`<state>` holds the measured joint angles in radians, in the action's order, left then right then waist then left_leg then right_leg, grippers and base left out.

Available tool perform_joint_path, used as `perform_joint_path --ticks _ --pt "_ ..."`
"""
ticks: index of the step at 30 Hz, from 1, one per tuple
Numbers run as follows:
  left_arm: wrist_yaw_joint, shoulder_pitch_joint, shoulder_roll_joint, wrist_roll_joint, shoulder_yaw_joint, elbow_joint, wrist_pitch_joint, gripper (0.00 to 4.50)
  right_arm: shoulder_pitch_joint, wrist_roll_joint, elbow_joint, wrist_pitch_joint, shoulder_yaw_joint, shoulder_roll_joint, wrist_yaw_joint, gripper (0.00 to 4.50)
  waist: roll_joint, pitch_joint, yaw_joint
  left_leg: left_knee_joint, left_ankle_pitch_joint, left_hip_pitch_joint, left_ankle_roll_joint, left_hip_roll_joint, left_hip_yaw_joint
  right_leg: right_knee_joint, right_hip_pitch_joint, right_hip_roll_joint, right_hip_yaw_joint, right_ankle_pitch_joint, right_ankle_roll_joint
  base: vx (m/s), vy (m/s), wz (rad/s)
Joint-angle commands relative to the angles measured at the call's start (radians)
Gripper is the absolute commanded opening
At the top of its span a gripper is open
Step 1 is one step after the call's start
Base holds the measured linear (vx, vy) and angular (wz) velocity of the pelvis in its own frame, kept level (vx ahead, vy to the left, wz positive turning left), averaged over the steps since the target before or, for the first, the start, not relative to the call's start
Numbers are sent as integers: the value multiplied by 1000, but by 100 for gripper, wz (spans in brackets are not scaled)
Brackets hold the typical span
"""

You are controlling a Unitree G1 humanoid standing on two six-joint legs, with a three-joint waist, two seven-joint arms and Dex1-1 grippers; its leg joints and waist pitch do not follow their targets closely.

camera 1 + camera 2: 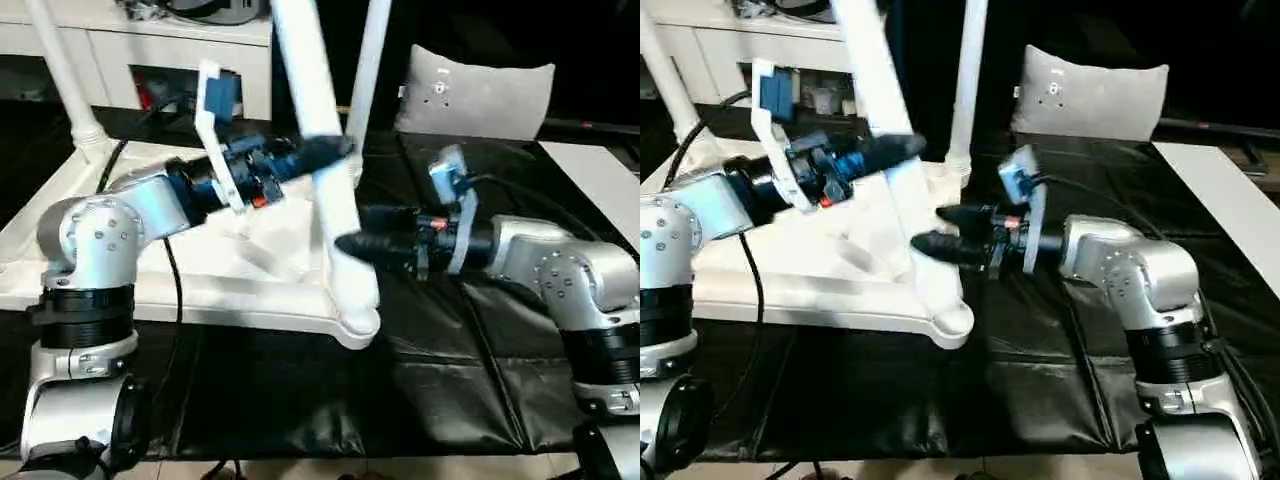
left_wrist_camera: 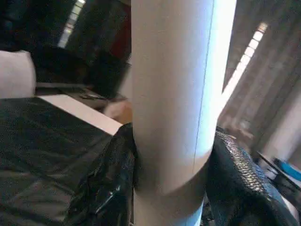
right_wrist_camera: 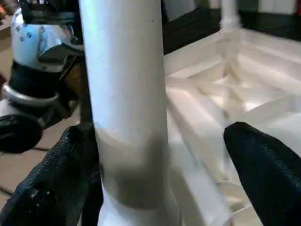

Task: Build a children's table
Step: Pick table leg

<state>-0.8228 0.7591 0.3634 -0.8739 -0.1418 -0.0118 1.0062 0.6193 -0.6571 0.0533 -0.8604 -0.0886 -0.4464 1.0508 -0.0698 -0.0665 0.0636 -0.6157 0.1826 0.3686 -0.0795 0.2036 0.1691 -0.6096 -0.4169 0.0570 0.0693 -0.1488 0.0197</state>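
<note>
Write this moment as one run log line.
leg: standing in near corner socket | left gripper: shut on leg | right gripper: open, around leg

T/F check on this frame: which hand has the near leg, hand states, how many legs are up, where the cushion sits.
1. The left hand is clamped on the near long tapered white tube leg. True.
2. The right hand is shut on that leg. False: its black fingers stand wide apart, one on each side of the leg, not clamping it.
3. The white plastic square table top lies with its ribbed underside up on the black mat. True.
4. No other legs stand in the top. False: two more white legs rise at the far corners.
5. The white-grey cushion lies on the table top. False: it stands behind the mat.
</note>
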Motion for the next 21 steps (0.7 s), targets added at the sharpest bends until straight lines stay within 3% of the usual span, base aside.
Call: perform_joint_path --ticks 1,10,12,21 --pt "-52 33 1 -34 25 39 7 178 8 0 12 -1 -8 -18 30 450 5 75 4 67 175 -8 -15 17 -2 83 56 67 -40 -435 90 0 0 0" --pt "-171 51 7 -85 58 76 11 177 6 -76 -13 -47 -34 -47 183 364 4 74 7 66 169 -7 -6 18 -1 82 58 67 -40 -421 105 0 0 0" --pt "-185 57 8 -73 68 71 2 177 7 -72 -16 -47 -48 -60 219 354 -1 74 7 66 173 -7 -8 18 -1 83 58 67 -39 -440 98 0 0 0" --pt "-208 71 11 -33 120 60 -17 177 -1 -41 -48 -24 -116 -74 251 317 -1 73 9 65 167 -6 -15 17 -2 87 55 67 -38 -482 71 0 0 0"
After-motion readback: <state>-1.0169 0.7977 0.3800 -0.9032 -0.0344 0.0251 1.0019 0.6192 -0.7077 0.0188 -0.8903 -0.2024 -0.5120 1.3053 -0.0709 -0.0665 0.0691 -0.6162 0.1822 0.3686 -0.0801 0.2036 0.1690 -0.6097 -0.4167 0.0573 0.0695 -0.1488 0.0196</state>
